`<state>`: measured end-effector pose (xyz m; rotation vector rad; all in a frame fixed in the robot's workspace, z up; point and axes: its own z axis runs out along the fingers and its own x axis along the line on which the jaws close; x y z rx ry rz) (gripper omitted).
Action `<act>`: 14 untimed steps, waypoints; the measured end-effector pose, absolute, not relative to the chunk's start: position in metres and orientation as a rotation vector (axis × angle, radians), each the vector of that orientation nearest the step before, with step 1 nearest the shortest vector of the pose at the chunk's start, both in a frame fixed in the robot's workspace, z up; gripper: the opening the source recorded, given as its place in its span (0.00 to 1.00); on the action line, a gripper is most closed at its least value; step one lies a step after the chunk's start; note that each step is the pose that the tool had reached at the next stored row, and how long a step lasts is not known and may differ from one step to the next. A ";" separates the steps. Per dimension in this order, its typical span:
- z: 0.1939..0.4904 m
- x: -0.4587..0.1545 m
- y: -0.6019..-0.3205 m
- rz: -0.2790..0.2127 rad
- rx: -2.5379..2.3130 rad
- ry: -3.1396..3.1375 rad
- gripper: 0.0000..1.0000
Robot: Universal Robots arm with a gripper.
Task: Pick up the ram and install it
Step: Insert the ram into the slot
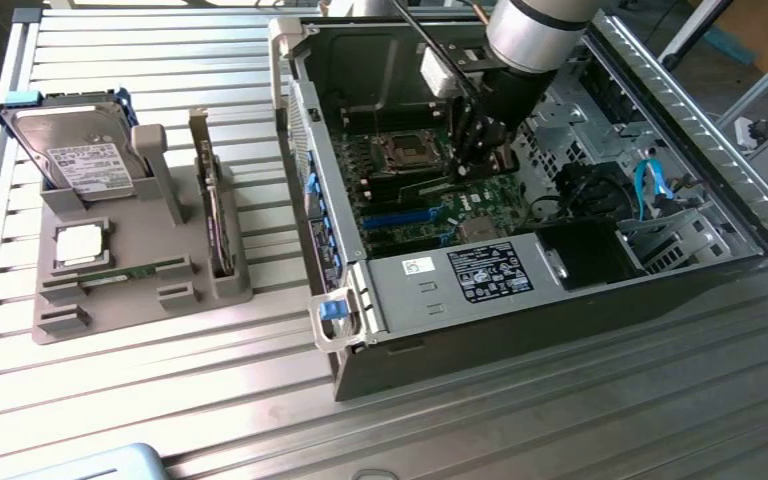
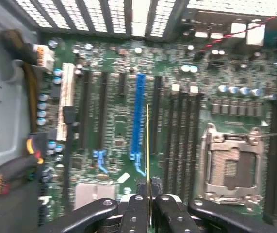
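Exterior view's left: grey holder (image 1: 117, 300) with hard drive (image 1: 84, 160), processor chip (image 1: 80, 243) and upright expansion card (image 1: 208, 190). Right of it: open PC case (image 1: 398, 330), with the gripper (image 1: 475, 165) low over the motherboard (image 1: 424, 215). Fingers (image 2: 136, 213) pinch the ram (image 2: 148, 141) edge-on, between the blue slot (image 2: 139, 116) and the black slots (image 2: 177, 136), near the CPU socket (image 2: 230, 162).

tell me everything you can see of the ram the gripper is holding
In the wrist view the ram is seen edge-on, as a long, very thin, straight strip with a yellowish-green edge. Its faces and chips are hidden. The gripper has its jaws shut on it. The strip runs out over the motherboard, parallel to its slots, between the blue slot and a black slot. Whether it touches the board cannot be told.
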<state>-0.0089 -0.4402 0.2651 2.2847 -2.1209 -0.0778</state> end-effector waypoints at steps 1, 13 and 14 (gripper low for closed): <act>0.265 -0.009 -0.440 -0.078 2.285 -2.121 0.12; 0.263 0.000 -0.440 -0.244 2.200 -2.045 0.12; 0.263 0.000 -0.440 -0.244 2.200 -2.045 0.12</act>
